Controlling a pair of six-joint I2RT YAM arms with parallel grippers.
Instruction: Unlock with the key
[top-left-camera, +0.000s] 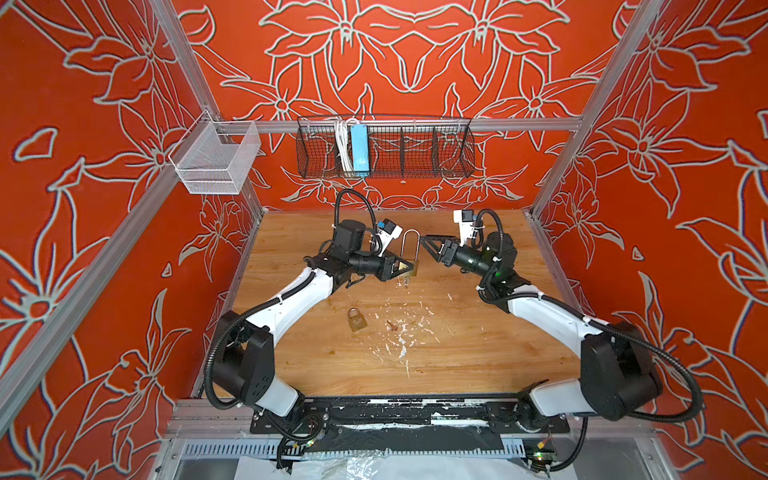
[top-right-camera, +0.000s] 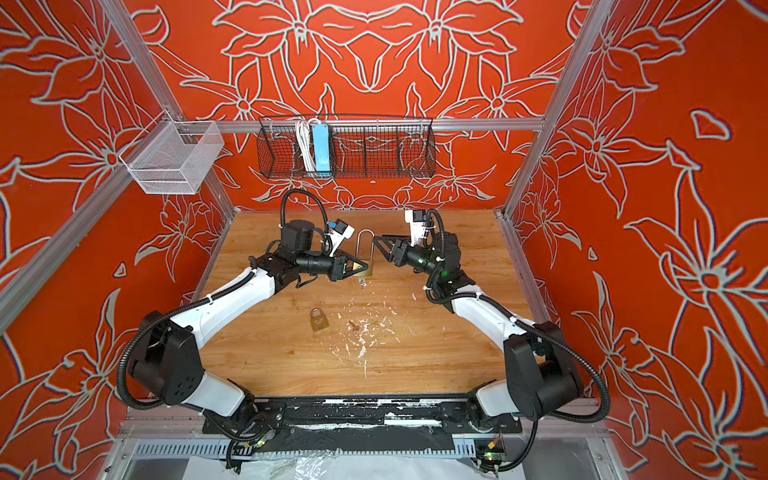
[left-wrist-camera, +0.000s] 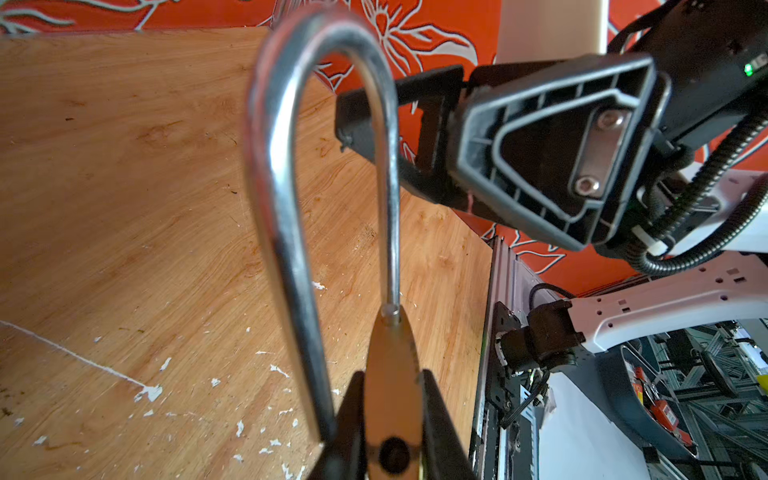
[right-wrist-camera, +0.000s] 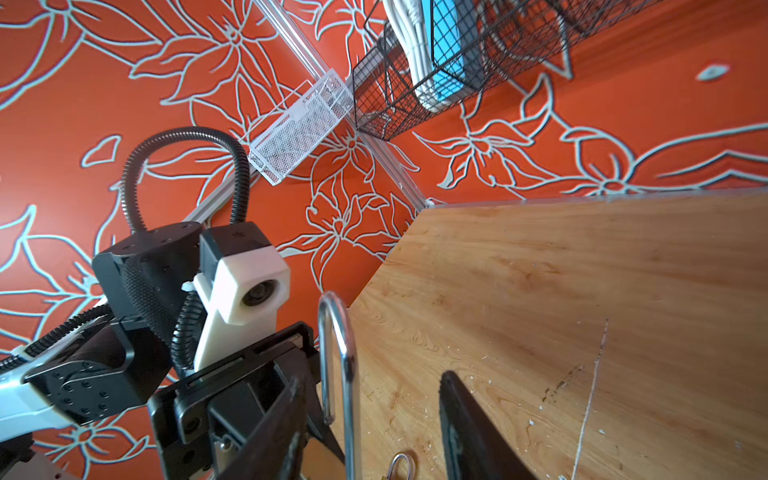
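Over the table (top-left-camera: 457, 353), left fingers (left-wrist-camera: 351, 432) pinching padlock (top-left-camera: 410, 269), right fingers (right-wrist-camera: 465, 432) parted nearby

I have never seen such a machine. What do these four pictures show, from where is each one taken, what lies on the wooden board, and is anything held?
These are two robot arms mounted at the edge of a wooden table, inside a red-walled booth. Two pictures look down from above and show almost the same scene. The other two come from a small camera on each arm's wrist. The left fingers are closed on the brass body of a long padlock with a tall steel loop. The right fingers are open and empty, close beside that loop. A small padlock lies loose on the table among white flecks.
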